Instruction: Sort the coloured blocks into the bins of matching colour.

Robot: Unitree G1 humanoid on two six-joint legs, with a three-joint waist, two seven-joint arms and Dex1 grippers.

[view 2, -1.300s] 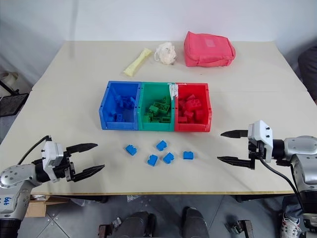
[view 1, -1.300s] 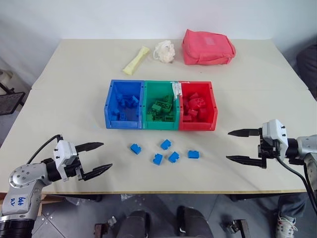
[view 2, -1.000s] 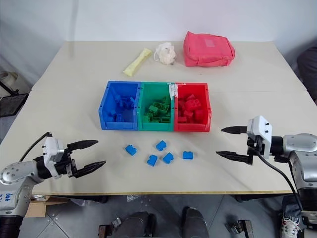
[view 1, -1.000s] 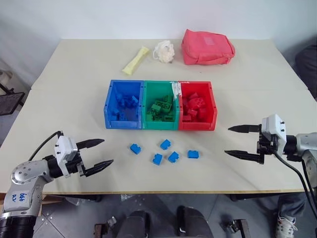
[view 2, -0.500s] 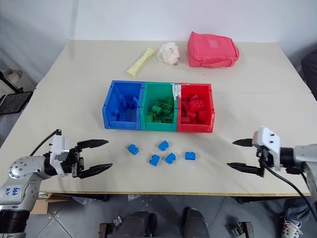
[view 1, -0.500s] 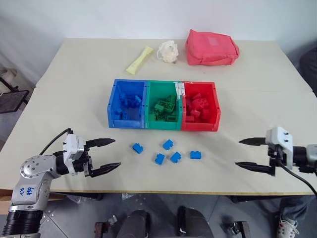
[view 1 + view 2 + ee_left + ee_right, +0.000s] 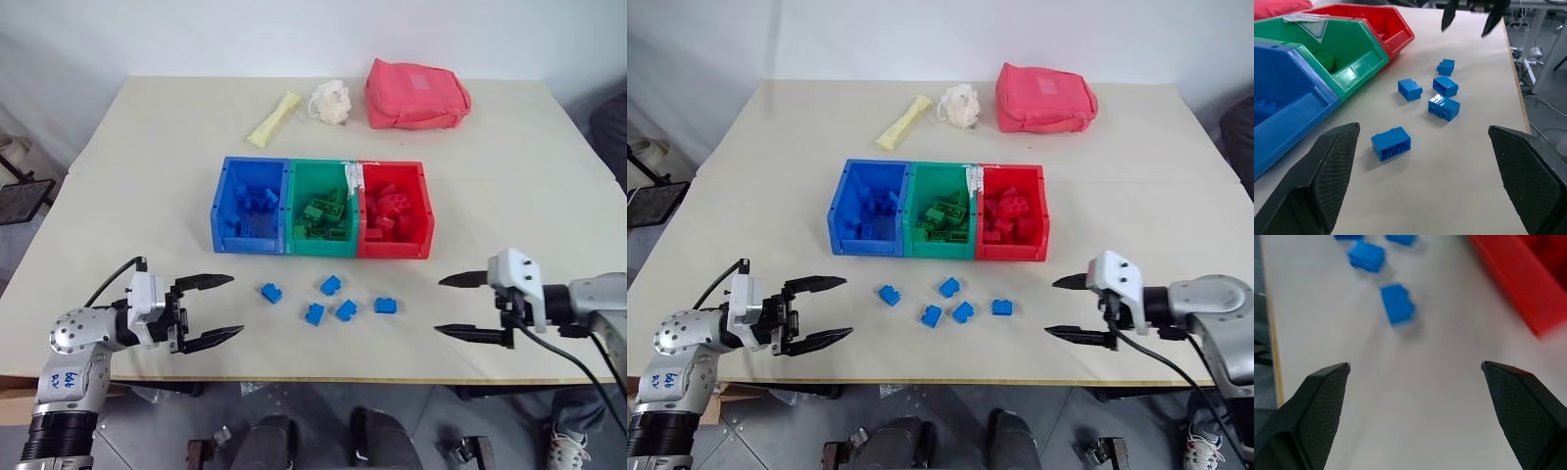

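Blocks: five blue bricks loose on table (image 7: 147, 166), in a cluster just in front of the bins, betw. the two grippers. Leftmost blue brick (image 7: 269, 293) sits a bit apart from the other four: (image 7: 330, 285), (image 7: 313, 314), (image 7: 345, 310), (image 7: 385, 305).
Bins: blue bin (image 7: 250, 207), green bin (image 7: 324, 209), red bin (image 7: 393, 210) joined in a row, mid-table; each is seen w/ bricks of its own colour inside.
Left gripper (image 7: 217, 309): fingers spread wide, nothing held; hangs over near table edge, left of the blocks, pointed toward them.
Right gripper (image 7: 453, 306): fingers spread wide, nothing held; hangs right of the blocks, pointed toward them, no contact seen.
Far side of table: red pouch (image 7: 415, 94), white puff (image 7: 329, 101), pale yellow packet (image 7: 272, 118), well apart from the bins.
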